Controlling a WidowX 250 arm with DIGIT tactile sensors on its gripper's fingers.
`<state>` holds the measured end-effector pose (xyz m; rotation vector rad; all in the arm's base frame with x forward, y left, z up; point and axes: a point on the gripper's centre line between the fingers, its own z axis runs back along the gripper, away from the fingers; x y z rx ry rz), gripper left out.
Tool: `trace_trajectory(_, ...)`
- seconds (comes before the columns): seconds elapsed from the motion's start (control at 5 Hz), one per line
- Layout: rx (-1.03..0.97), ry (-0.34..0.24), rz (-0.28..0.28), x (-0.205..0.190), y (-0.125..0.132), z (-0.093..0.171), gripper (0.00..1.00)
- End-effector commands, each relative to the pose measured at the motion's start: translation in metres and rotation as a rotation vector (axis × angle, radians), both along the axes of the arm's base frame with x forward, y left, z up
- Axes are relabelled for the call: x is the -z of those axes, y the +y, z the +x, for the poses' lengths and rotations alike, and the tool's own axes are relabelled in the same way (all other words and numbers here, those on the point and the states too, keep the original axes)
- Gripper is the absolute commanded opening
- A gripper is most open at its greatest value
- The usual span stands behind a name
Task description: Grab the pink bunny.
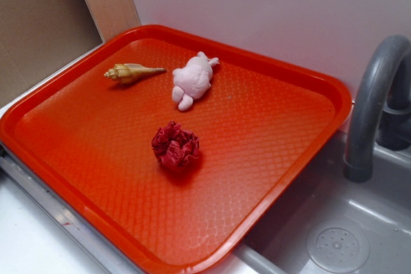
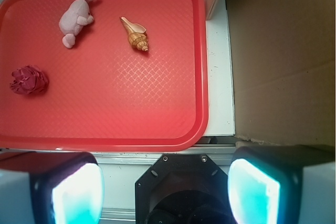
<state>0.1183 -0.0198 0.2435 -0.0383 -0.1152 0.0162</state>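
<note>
Bunny [image 1: 192, 79] [image 2: 75, 18]: lying on its side on the tray [image 1: 270, 133] [image 2: 131, 103], in the half of the tray nearer the white wall [image 1: 270, 11]. Nothing is touching it. Pale pink, fuzzy, ears pointing toward the wall in the exterior view.

Shell [image 1: 130, 72] [image 2: 136, 34]: golden spiral, lying flat just beside the bunny, apart from it, its pointed end aimed toward the bunny in the exterior view.

Ball [image 1: 176, 147] [image 2: 29, 80]: dark red, ruffled, near the middle of the tray in the exterior view, well apart from both bunny and shell.

Tray: red-orange, textured floor, raised rim, resting on a white counter [image 1: 32, 242] and partly overhanging a grey sink [image 1: 334, 235]. A grey faucet [image 1: 376, 101] stands beside the tray's edge.

Gripper [image 2: 165, 190]: seen only in the wrist view, at the bottom edge. Its two fingers [image 2: 76, 192] stand wide apart with nothing between them. It sits above the counter outside the tray rim, well apart from the bunny. Cardboard [image 2: 283, 56] lies alongside the tray.
</note>
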Motion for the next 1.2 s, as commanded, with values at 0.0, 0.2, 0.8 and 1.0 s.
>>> trace_trajectory(0.0, 0.000, 0.000, 0.000, 0.000, 0.000, 0.000, 1.00)
trace_trajectory(0.2, -0.011, -0.051, -0.003, 0.006, -0.008, 0.011, 1.00)
trace_trajectory(0.8, -0.023, -0.243, -0.116, 0.035, -0.059, 0.076, 1.00)
trace_trajectory(1.0, -0.073, -0.182, -0.126, 0.053, -0.092, 0.107, 1.00)
